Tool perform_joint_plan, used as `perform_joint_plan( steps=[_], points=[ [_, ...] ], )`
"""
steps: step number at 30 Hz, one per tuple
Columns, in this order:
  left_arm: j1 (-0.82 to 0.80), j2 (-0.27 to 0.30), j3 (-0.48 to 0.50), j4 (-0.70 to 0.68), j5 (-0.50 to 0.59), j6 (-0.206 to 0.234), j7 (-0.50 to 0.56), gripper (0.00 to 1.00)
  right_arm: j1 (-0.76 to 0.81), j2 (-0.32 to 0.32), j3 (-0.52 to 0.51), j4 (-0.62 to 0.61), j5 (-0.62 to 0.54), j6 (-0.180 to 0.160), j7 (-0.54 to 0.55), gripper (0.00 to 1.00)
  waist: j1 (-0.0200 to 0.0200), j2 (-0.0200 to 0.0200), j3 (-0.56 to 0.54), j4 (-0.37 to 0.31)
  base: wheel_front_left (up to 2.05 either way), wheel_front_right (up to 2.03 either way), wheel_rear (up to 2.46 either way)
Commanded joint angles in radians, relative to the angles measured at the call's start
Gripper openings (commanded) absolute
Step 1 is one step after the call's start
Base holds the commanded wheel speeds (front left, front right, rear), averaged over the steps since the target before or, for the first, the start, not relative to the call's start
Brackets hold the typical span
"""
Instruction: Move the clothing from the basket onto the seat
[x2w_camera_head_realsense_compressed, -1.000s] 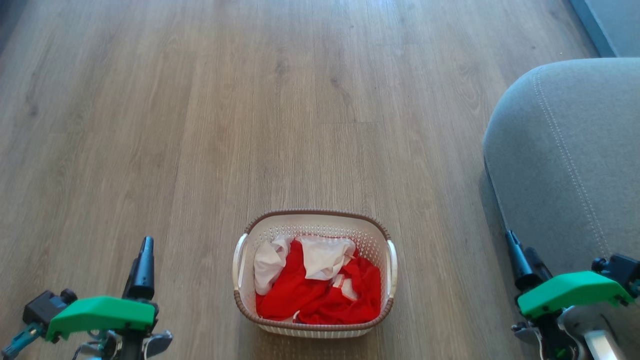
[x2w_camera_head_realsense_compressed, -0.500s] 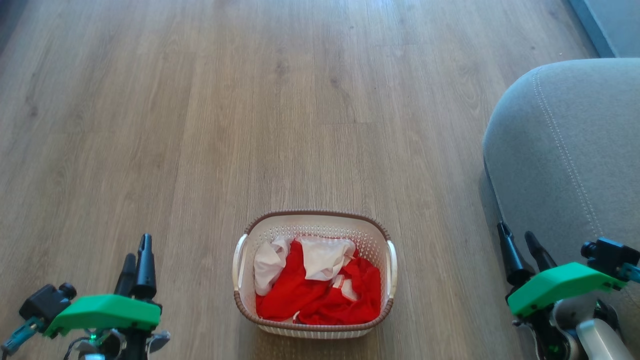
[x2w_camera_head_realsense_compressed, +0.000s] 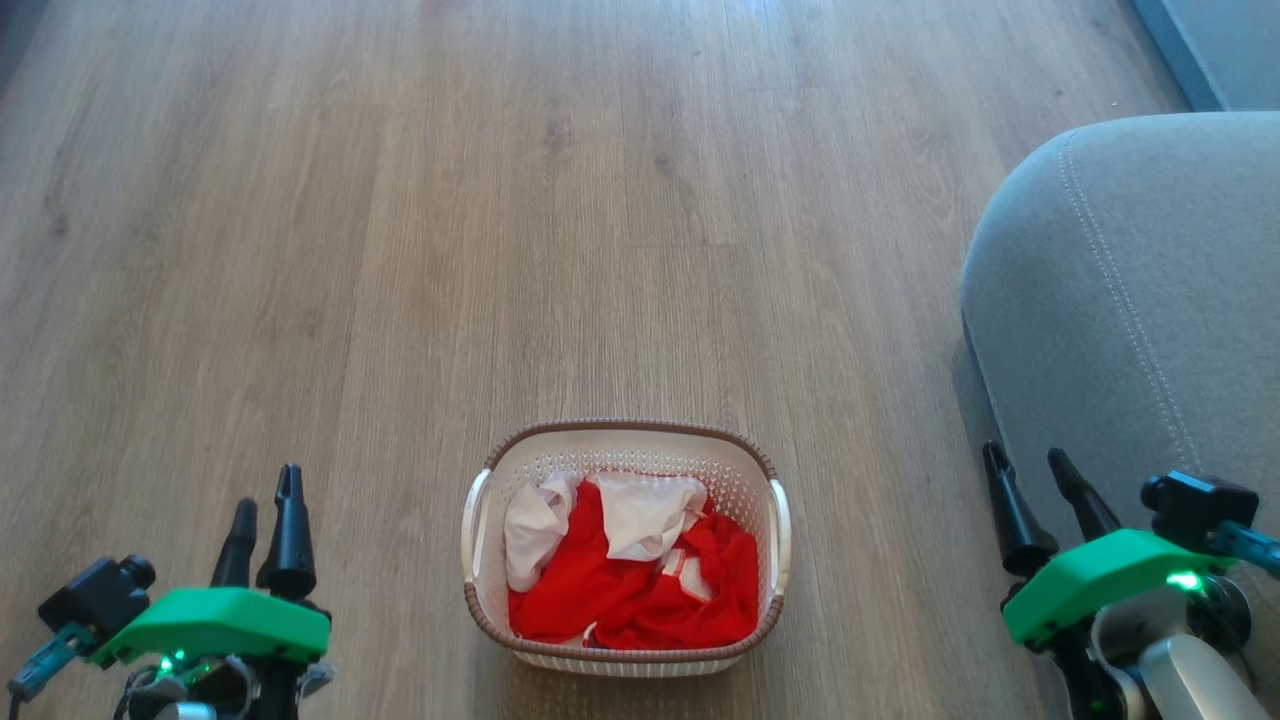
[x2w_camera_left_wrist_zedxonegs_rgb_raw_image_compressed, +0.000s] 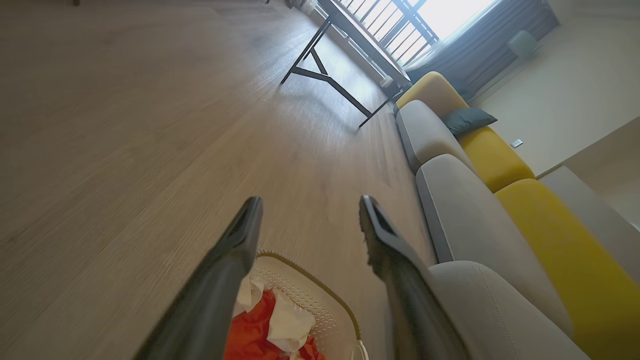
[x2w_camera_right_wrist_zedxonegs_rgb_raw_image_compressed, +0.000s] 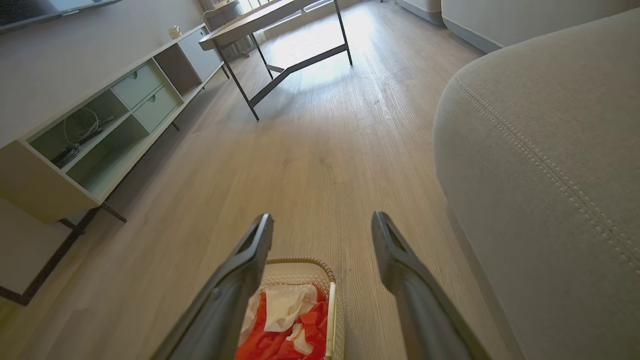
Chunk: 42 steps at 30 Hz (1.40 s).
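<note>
While both of my grippers hang empty over the wood-grain plank floor (x2w_camera_head_realsense_compressed: 500, 200), the clothing (x2w_camera_head_realsense_compressed: 610, 595), a crumpled heap of thin bright red fabric with white parts, lies inside the small oval cream-white perforated plastic basket (x2w_camera_head_realsense_compressed: 625, 428) with the brown woven rim. White folds sit toward the basket's far rim and far left corner. Plain red fills the near rim and near right corner. I cannot tell where one garment ends and the next begins.

My left gripper (x2w_camera_head_realsense_compressed: 268, 490) stands left of the basket, well apart from it, its two dark fingers spread with nothing between them. My right gripper (x2w_camera_head_realsense_compressed: 1023, 452) stands right of the basket, close by the rounded edge of the large grey fabric-upholstered seat (x2w_camera_head_realsense_compressed: 1150, 300) with its line of light stitching. It is likewise spread and empty.

Handling, as I judge it:
- The fabric is light, soft and limp. It will sag and trail from a pinch rather than hold shape.
- Thin cloth may slip from a shallow bite.
- Recommended hold: a raised fold near the middle of the heap, where layers bunch.
- Avoid the rim and the white side handles (x2w_camera_head_realsense_compressed: 468, 520). The basket looks light enough to rise with a snagged garment.
</note>
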Motion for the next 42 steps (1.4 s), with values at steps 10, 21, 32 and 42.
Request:
perform_joint_plan(
  steps=[10,21,32,42],
  points=[
    [-0.049,0.032,0.024,-0.046,0.154,-0.005,-0.045,1.0,-0.051,-0.042,0.028,-0.051,-0.138,0.005,-0.044,1.0,0.0,0.0,0.0,-0.001,0.0,0.0,0.0],
    [-0.05,0.044,0.028,-0.05,0.278,-0.005,-0.078,1.0,-0.046,-0.054,0.039,-0.067,-0.245,0.006,-0.077,1.0,0.0,0.0,0.002,-0.005,0.0,0.0,0.0],
    [-0.051,0.056,0.029,-0.054,0.386,-0.006,-0.108,1.0,-0.038,-0.057,0.052,-0.078,-0.335,0.006,-0.106,1.0,0.0,0.0,0.005,-0.009,0.0,0.0,0.0],
    [-0.048,0.06,0.033,-0.057,0.495,-0.007,-0.137,1.0,-0.01,-0.053,0.045,-0.081,-0.353,0.007,-0.135,1.0,0.0,0.0,0.009,-0.011,0.0,0.0,0.0]
  ],
)
